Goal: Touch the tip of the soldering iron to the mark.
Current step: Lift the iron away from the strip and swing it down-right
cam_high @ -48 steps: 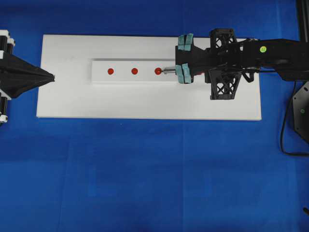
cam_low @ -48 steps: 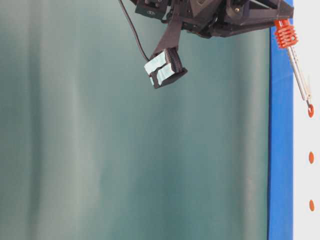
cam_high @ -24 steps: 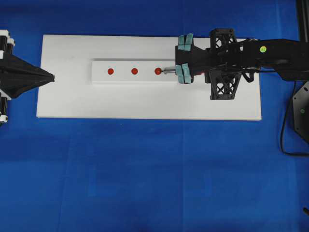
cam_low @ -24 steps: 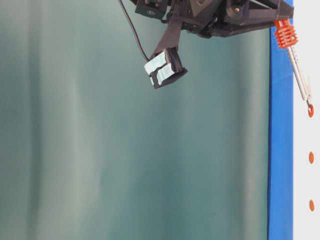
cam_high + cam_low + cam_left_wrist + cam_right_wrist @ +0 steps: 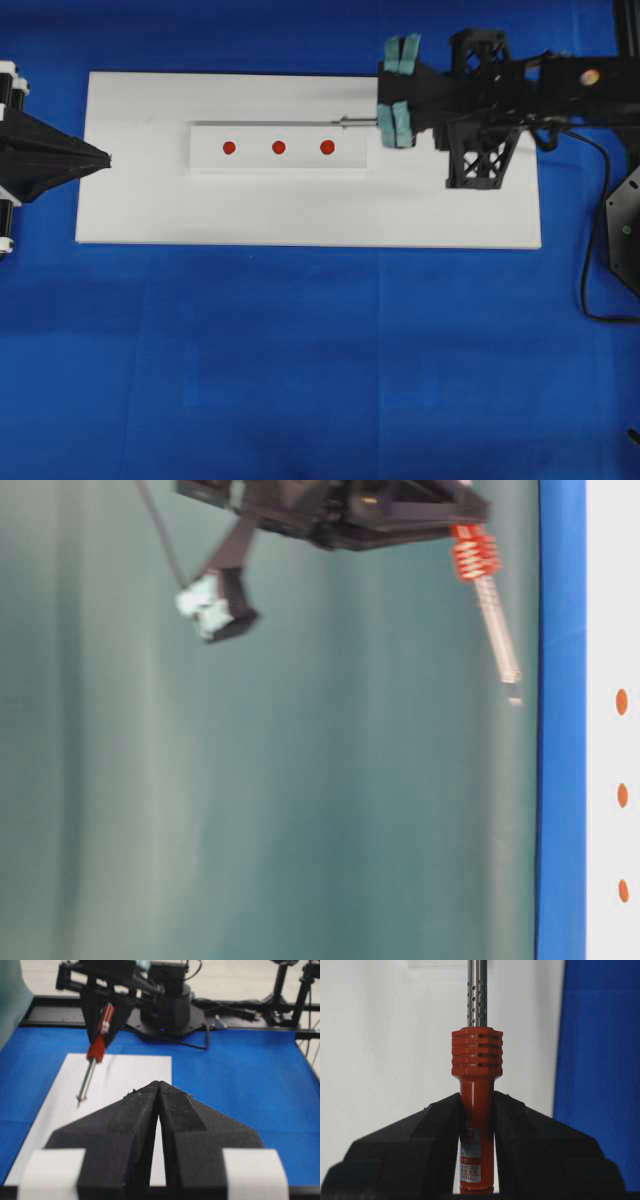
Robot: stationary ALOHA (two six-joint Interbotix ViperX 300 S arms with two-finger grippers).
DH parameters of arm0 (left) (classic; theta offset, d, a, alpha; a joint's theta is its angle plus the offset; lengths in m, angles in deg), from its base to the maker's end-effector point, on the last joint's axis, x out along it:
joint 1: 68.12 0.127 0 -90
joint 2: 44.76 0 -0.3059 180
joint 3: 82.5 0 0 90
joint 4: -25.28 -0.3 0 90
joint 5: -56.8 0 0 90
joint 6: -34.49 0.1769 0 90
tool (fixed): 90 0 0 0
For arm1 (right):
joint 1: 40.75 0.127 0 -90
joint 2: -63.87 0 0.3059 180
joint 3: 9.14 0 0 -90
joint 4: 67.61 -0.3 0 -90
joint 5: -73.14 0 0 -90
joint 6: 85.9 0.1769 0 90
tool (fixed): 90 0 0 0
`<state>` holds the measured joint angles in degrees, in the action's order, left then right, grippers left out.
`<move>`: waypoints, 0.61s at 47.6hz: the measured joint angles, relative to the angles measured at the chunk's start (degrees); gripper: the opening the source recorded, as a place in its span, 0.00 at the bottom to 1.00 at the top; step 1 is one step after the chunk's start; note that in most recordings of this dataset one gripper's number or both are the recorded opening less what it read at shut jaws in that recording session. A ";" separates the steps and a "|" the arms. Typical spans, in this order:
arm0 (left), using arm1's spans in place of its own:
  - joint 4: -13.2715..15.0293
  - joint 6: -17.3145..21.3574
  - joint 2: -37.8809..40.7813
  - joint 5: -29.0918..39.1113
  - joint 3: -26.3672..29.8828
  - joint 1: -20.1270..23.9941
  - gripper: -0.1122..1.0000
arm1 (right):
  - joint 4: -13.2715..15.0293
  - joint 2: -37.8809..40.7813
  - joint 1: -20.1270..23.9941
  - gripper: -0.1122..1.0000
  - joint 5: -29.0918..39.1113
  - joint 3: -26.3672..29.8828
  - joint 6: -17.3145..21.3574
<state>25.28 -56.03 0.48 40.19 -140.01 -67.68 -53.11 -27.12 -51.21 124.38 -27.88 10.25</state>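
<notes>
Overhead, the right gripper [image 5: 397, 90] is holding the soldering iron [image 5: 360, 122] above the white board [image 5: 300, 215], its tip [image 5: 337, 122] beside the strip's [image 5: 275, 165] edge, apart from the mark [image 5: 279, 147]. At table level, the tip [image 5: 513, 699] is hanging in the air. From the left wrist, the left gripper [image 5: 158, 1091] is sitting closed, empty. From the right wrist, both fingers [image 5: 427, 1132] are clamping the red handle [image 5: 476, 1110].

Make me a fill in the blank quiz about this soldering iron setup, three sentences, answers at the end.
1. The right gripper is shut on the handle of the ____.
2. The white strip carries ____ red dots in a row.
3. In the table-level view, the tip hangs in the air, ____ the white board.

Answers: soldering iron; three; not touching
</notes>
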 measured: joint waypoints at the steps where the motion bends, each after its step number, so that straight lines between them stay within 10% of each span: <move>1: 0.00 -0.09 -0.09 0.09 0.00 -0.09 0.10 | 0.00 -0.62 0.00 0.16 0.88 0.44 0.00; 29: 0.00 -0.09 -0.18 0.00 0.00 0.00 0.10 | 0.09 -8.17 0.35 0.16 9.05 3.69 0.09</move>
<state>25.28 -56.12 0.30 40.19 -140.01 -67.68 -53.02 -35.29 -50.86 133.43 -24.19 10.34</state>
